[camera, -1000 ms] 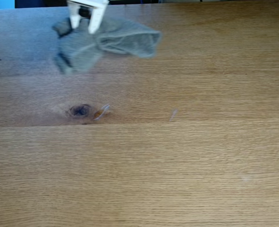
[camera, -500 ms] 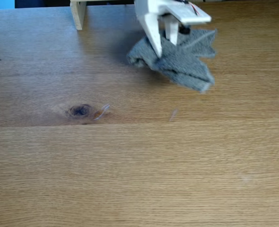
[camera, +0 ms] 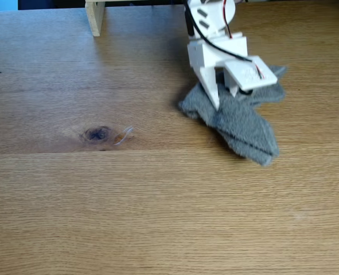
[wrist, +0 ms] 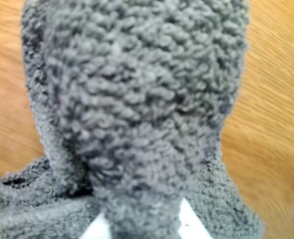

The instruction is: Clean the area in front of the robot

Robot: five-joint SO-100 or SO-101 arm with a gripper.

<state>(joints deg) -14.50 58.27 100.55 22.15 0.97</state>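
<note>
White plastic arm (camera: 210,26) reaching down from the top edge of the fixed view, black servo block and red and black wires showing along its upper link, wrist bent so the claw (camera: 223,97) points down at the oak-grain surface (camera: 169,217). Pointed white finger (camera: 210,91) planted on the grey terry cloth (camera: 241,123), with the flatter second finger just to its right over the same cloth. Claw closed on a bunched fold of the cloth: in the wrist view, a thick hump of grey loops (wrist: 137,99) filling most of the frame, pinched at the bottom between two white finger tips (wrist: 189,226). Cloth bunched and folded in the claw right of centre in the fixed view, one corner trailing toward the lower right, another poking out to the right behind the claw. Dark oval knot (camera: 97,134) well to the left of the cloth, a faint whitish smear (camera: 125,135) just beside it. Pale wooden post (camera: 94,16) standing at the top edge, left of the arm and apart from it.
</note>
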